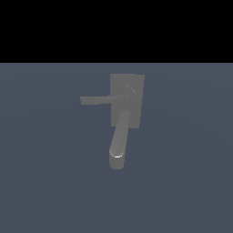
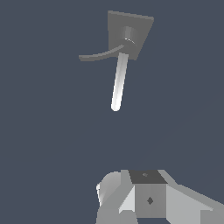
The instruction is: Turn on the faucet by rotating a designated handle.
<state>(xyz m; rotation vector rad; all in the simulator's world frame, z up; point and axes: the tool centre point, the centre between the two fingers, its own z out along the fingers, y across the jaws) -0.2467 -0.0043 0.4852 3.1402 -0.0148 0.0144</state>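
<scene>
One faucet [image 1: 122,111] stands on the blue-grey floor [image 1: 45,182], and it is the only fixture in the scene. Going from its largest part down, it has one flat rectangular back plate [image 1: 136,82], one thick rounded spout [image 1: 119,139], one round hub [image 1: 129,93] and one handle [image 1: 95,99]. The back plate sits on the far side, slightly to the exterior view's right of centre. The spout runs from under the hub toward the near side and ends in a rounded tip with a bright glint. The handle is a thin, flat bar that leaves the hub and points toward the exterior view's left, roughly level, well apart from the spout's tip. In the wrist view the same faucet [image 2: 127,39] shows with its handle [image 2: 98,55] slightly curved and its spout [image 2: 118,83] pale and straight. One gripper [image 2: 148,199] appears only in the wrist view, as blocky grey and white housing well apart from the faucet and touching nothing; whether its jaws are parted or closed cannot be told, since the fingertips are out of frame.
</scene>
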